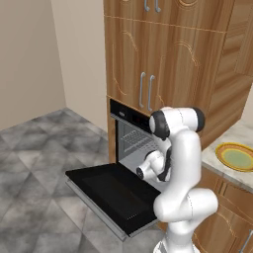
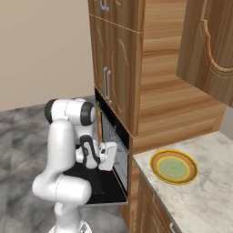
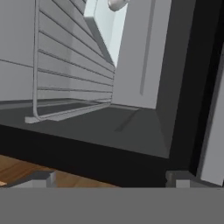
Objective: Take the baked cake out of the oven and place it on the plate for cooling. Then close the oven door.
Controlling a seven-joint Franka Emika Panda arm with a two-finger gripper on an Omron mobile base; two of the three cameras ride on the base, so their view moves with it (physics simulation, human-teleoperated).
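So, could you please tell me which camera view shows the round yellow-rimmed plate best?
The right base view: the round yellow-rimmed plate lies whole on the marble counter. The left base view cuts it off at the frame's edge.

Tall wooden cabinet doors (image 1: 148,74) with paired silver bar handles (image 1: 146,91) stand above, more wooden cabinetry to their right. A pale marbled worktop (image 2: 205,200) runs over wooden base cabinets (image 1: 232,207). Grey stone floor tiles (image 1: 39,163) meet a plain beige wall (image 1: 29,54)
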